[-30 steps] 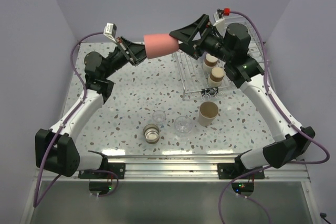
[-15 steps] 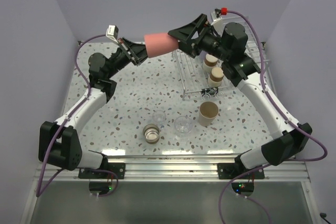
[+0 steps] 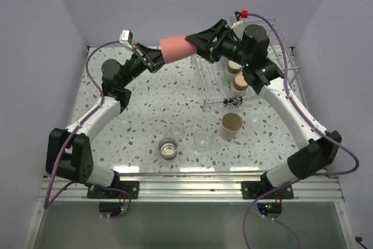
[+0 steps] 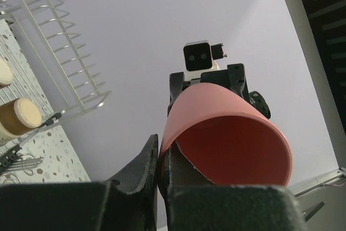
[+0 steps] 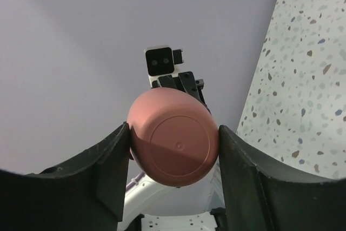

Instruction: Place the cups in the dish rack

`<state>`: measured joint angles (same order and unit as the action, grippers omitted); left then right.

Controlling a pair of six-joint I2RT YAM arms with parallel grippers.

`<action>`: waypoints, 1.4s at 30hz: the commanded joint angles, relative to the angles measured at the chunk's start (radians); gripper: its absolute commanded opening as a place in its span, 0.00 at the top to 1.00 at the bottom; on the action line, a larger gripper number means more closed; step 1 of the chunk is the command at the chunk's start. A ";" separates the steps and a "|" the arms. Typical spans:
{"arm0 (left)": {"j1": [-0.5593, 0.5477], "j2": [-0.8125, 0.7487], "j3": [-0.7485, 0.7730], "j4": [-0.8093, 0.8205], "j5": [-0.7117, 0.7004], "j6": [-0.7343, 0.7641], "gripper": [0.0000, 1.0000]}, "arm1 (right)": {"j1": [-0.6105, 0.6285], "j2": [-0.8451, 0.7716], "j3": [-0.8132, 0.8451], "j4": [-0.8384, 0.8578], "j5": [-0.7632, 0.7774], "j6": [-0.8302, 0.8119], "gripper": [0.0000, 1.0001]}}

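Left gripper [image 4: 160, 158] tight on the rim of the coral-red cup [image 3: 175, 49] (right gripper [image 3: 191, 46] snug around its base)

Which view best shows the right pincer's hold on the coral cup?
Right wrist: right pincer flanks the base of the coral cup, fingers touching both sides. Top external shows it sideways from above; left wrist shows only its open mouth.

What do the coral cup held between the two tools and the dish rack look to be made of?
Coral cup: probably plastic, matte to satin. It is opaque, with a thin even wall, a soft sheen inside and a small moulding dot at the centre of its base.
Dish rack: thin wire, white or silvery, likely coated metal, though the coating itself cannot be confirmed.
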<state>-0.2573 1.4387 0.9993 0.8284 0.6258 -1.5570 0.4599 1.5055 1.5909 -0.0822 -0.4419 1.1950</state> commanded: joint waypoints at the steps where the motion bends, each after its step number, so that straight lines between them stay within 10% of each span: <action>1: 0.003 0.006 0.002 0.058 -0.001 -0.002 1.00 | 0.011 0.010 0.024 0.039 -0.031 0.011 0.50; 6: 0.004 0.014 0.009 0.022 0.011 0.008 0.97 | 0.011 0.028 0.044 0.035 -0.032 0.005 1.00; 19: 0.166 -0.055 -0.038 -0.346 0.084 0.182 0.45 | -0.122 0.050 0.150 -0.150 0.008 -0.124 1.00; 27: 0.323 -0.057 0.230 -1.352 -0.206 0.794 0.39 | -0.159 0.168 0.394 -0.531 0.322 -0.426 1.00; 42: 0.322 -0.291 0.153 -1.595 -0.425 1.087 0.27 | -0.041 0.594 0.822 -0.784 0.831 -0.853 1.00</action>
<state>0.0650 1.2171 1.1458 -0.6926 0.2623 -0.5697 0.4011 2.0373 2.3260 -0.8486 0.2592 0.4313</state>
